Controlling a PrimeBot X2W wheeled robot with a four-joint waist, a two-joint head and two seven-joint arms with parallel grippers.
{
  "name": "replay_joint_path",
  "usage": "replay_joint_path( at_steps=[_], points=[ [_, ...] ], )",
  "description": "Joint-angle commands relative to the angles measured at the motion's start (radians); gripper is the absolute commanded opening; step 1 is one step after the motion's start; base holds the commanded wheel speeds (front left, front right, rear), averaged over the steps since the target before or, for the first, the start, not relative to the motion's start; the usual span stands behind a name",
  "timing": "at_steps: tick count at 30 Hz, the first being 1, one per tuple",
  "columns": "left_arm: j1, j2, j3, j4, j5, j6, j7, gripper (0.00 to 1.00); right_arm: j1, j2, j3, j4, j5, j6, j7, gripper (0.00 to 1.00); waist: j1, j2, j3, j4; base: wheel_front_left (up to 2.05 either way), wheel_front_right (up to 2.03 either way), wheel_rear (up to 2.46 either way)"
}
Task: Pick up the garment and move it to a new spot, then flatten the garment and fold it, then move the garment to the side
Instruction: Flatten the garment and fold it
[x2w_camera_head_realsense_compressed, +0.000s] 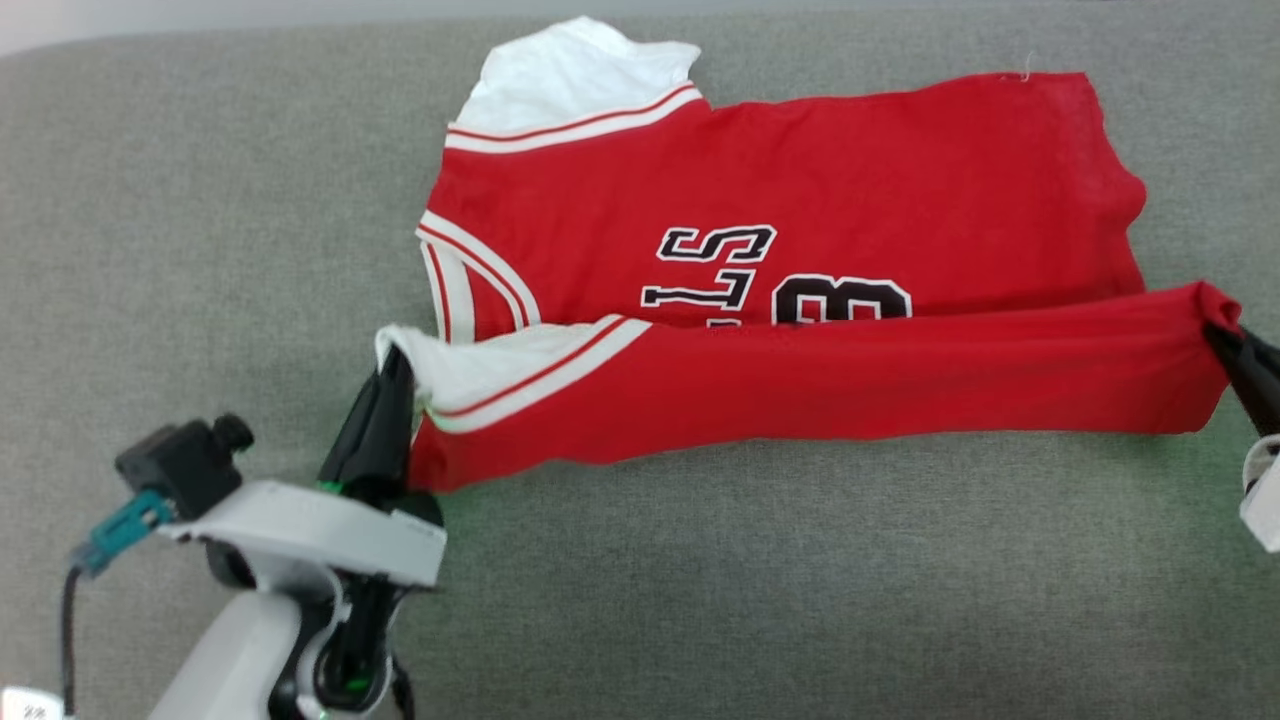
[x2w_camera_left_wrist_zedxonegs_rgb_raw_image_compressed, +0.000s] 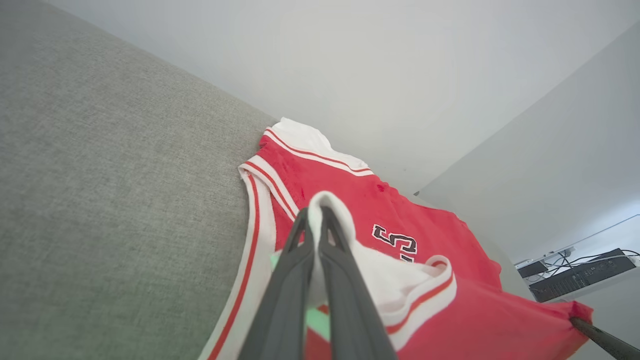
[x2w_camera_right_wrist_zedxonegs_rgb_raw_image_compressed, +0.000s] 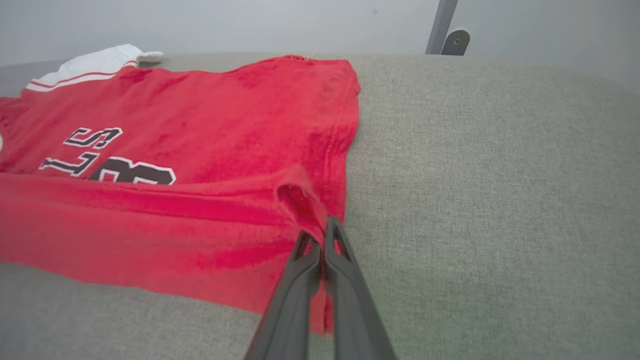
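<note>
— How many garments?
— One garment (x2w_camera_head_realsense_compressed: 850, 170), red, spread mid-way across the grey fabric surface (x2w_camera_head_realsense_compressed: 200, 250), collar left, hem right. Two white sleeves: the far sleeve (x2w_camera_head_realsense_compressed: 570, 75) and the near sleeve (x2w_camera_head_realsense_compressed: 470, 365).
— The jaws?
— Two sets, both clenched. The left jaws grasp the near sleeve, the right jaws the near hem corner (x2w_camera_head_realsense_compressed: 1205, 305). The near edge is folded over the lettering (x2w_camera_head_realsense_compressed: 720, 265).

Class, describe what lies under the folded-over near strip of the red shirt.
The garment itself: its front, on the grey cushion. The black lettering shows past the edge of the strip; its lower part is covered.
</note>
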Motion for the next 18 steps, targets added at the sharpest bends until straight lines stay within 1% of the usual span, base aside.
replay_joint_path(
  at_steps=[1,4,7,8,9,12,16,18],
  points=[
    [-0.020,-0.008,0.003,0.014,0.005,-0.009,-0.006,0.00,-0.016,0.001,-0.006,0.014,-0.007,-0.002,-0.004,0.00,0.0000,0.0000,0.016,0.006,0.00,0.00,0.00],
    [-0.061,-0.036,0.003,0.068,0.009,-0.024,-0.018,0.00,-0.045,0.003,-0.007,0.063,-0.023,-0.002,-0.010,0.00,0.0000,0.0000,0.032,0.013,0.00,0.00,0.00],
    [-0.097,-0.031,-0.022,0.133,0.061,-0.021,-0.023,0.00,-0.065,0.005,0.009,0.099,-0.031,-0.002,-0.021,0.00,0.0000,0.0000,0.053,0.017,0.00,0.00,0.00],
    [-0.104,-0.040,-0.027,0.152,0.068,-0.021,-0.027,0.00,-0.066,0.004,0.015,0.111,-0.035,-0.002,-0.026,0.00,0.0000,0.0000,0.059,0.018,0.00,0.00,0.00],
    [-0.110,-0.051,-0.030,0.171,0.069,-0.026,-0.027,0.00,-0.067,0.002,0.019,0.122,-0.040,-0.002,-0.031,0.00,0.0000,0.0000,0.065,0.019,0.00,0.00,0.00],
    [-0.133,-0.061,-0.034,0.225,0.082,-0.040,-0.032,0.00,-0.078,0.005,0.033,0.158,-0.042,-0.002,-0.047,0.00,0.0000,0.0000,0.079,0.020,0.00,0.00,0.00],
    [-0.144,-0.066,-0.061,0.293,0.119,-0.043,-0.034,0.00,-0.082,0.004,0.063,0.203,-0.048,-0.002,-0.068,0.00,0.0000,0.0000,0.087,0.018,0.00,0.00,0.00],
    [-0.144,-0.054,-0.089,0.330,0.149,-0.031,-0.015,0.00,-0.085,0.003,0.076,0.223,-0.046,-0.002,-0.076,0.00,0.0000,0.0000,0.088,0.018,0.00,0.00,0.00]
  ],
)
